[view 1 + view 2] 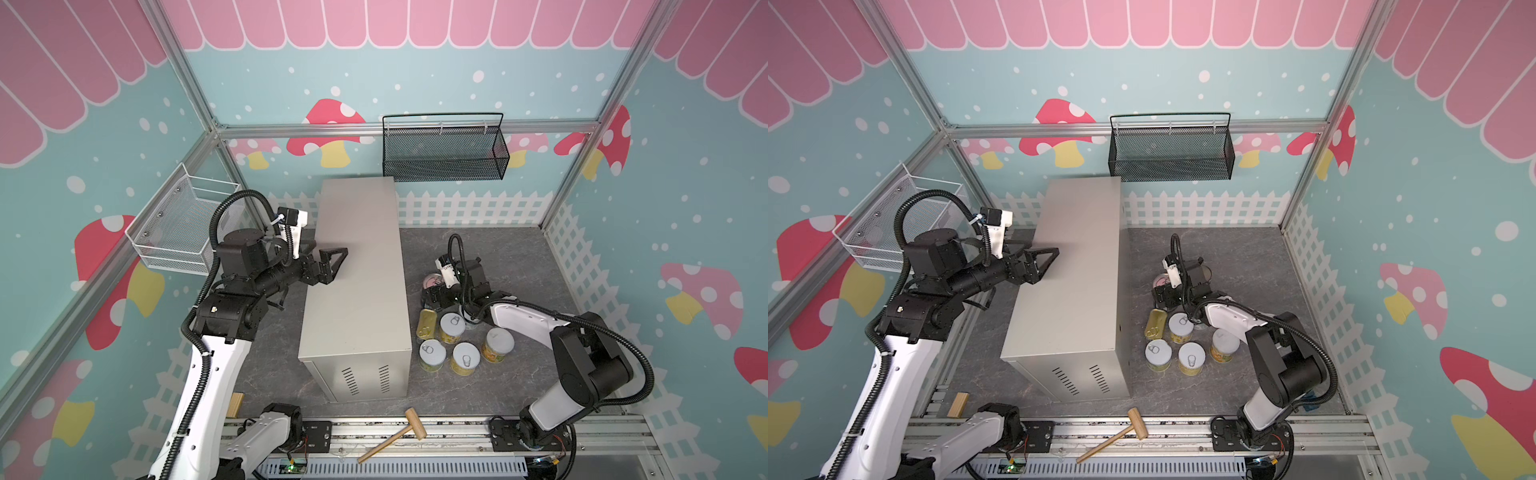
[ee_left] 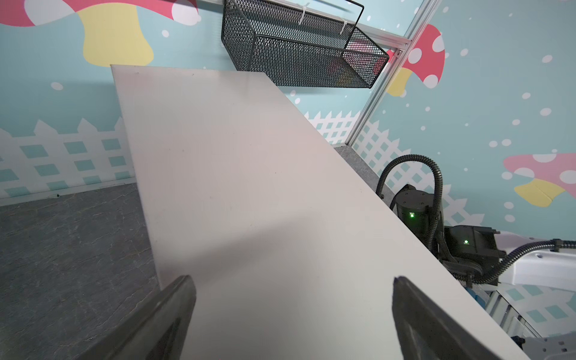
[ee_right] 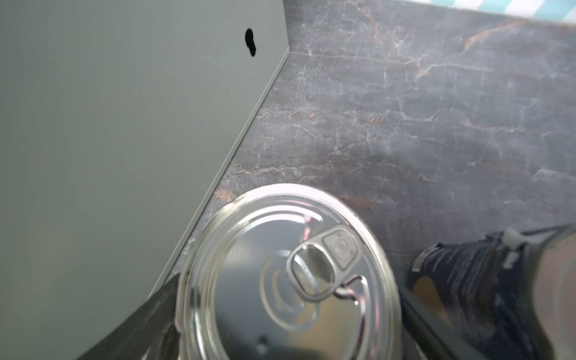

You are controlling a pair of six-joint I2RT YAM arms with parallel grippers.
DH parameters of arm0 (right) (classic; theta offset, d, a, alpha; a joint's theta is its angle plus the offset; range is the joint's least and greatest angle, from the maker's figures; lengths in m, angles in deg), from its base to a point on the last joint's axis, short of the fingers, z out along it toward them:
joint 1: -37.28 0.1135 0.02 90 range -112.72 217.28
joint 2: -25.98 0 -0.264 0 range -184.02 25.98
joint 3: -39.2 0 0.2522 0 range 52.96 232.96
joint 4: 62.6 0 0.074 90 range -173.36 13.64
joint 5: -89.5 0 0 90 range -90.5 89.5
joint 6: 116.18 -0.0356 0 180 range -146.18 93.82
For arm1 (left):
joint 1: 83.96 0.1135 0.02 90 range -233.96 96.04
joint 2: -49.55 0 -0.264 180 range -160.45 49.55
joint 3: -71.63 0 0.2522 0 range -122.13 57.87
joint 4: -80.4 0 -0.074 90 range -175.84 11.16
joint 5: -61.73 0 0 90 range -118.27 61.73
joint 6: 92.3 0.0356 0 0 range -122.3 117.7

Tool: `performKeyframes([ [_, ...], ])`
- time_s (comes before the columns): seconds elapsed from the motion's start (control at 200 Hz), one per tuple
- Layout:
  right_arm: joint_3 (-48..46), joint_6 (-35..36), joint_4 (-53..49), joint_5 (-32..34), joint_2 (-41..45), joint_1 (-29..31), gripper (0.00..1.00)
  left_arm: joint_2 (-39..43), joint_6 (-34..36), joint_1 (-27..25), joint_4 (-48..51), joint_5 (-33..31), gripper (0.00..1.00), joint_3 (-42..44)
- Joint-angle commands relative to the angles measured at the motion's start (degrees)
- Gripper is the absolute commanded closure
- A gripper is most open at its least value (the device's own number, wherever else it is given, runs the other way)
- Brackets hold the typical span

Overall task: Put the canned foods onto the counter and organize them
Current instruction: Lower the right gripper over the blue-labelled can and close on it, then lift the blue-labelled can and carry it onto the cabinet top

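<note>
The counter (image 1: 357,270) is a tall beige-grey metal box with vent slits on its near end. My left gripper (image 1: 338,266) hovers open over its left edge, and the left wrist view shows the fingers (image 2: 174,311) wide apart above the flat top (image 2: 249,187). On the floor to the right stand several short yellow-labelled cans (image 1: 465,358) and a flat gold tin (image 1: 427,324). My right gripper (image 3: 286,296) is low beside the counter's wall, closing around an upright silver-lidded can (image 3: 280,265). A navy-labelled can (image 3: 467,280) stands right next to it.
A black mesh basket (image 1: 444,149) hangs on the back wall and a white wire basket (image 1: 183,224) on the left wall. A wooden mallet (image 1: 399,436) lies on the front rail, and a wood block (image 1: 236,405) sits at the front left.
</note>
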Motion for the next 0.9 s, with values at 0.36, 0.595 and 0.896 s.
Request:
performKeyframes([
  [0.36, 2.9, 3.2, 1.3, 4.6, 2.0, 0.8, 0.42, -0.1, 0.4, -0.2, -0.2, 0.1, 0.01, -0.6],
  [0.595, 5.3, 7.4, 1.3, 5.1, 5.0, 0.8, 0.5, 0.0, 0.4, -0.2, -0.3, -0.3, 0.01, -0.1],
  [0.896, 12.4, 11.2, -3.8, 3.1, 8.7, 0.8, 0.51, -0.2, -0.1, -0.3, -0.4, -0.6, 0.01, 0.0],
])
